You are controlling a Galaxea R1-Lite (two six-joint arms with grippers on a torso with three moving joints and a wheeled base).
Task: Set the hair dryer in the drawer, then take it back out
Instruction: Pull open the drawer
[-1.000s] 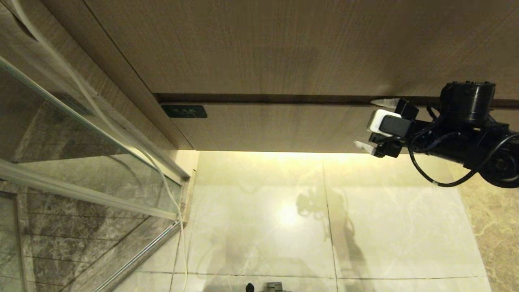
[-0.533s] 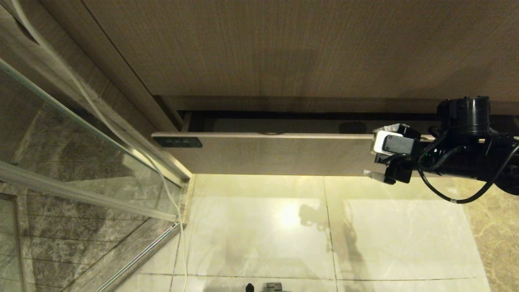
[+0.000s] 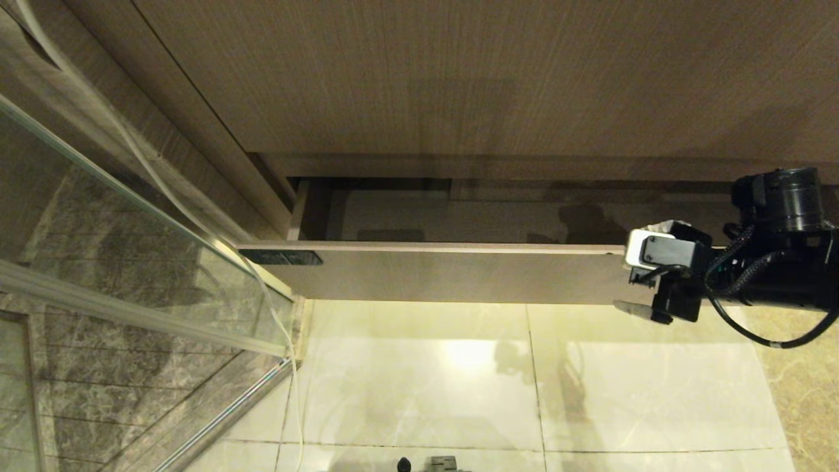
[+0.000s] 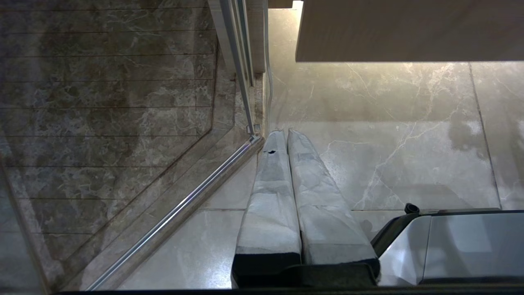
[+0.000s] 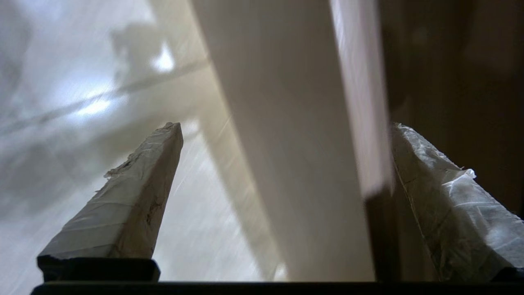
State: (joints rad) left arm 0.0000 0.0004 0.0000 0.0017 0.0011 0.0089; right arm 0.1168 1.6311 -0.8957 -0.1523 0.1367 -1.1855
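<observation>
The drawer (image 3: 446, 272) is a low beige wood-grain front with a small black label (image 3: 280, 257) at its left corner. It stands partly pulled out and shows a dark interior (image 3: 498, 213). My right gripper (image 3: 641, 265) is open at the drawer's right end and straddles the front panel (image 5: 294, 184). One taped finger (image 5: 434, 184) is behind the panel and the other finger (image 5: 135, 192) hangs clear in front of it. My left gripper (image 4: 285, 133) is shut and parked over the floor. The hair dryer is out of view.
A taller wood-grain front (image 3: 459, 78) rises above the drawer. A glass shower door (image 3: 131, 262) with a metal track stands at the left, and a white cord (image 3: 288, 367) hangs along it. Glossy floor tiles (image 3: 426, 387) lie below. My base (image 4: 450, 241) is near the left gripper.
The drawer went from shut to partly pulled out towards me. My right gripper came back with its front panel and stayed open.
</observation>
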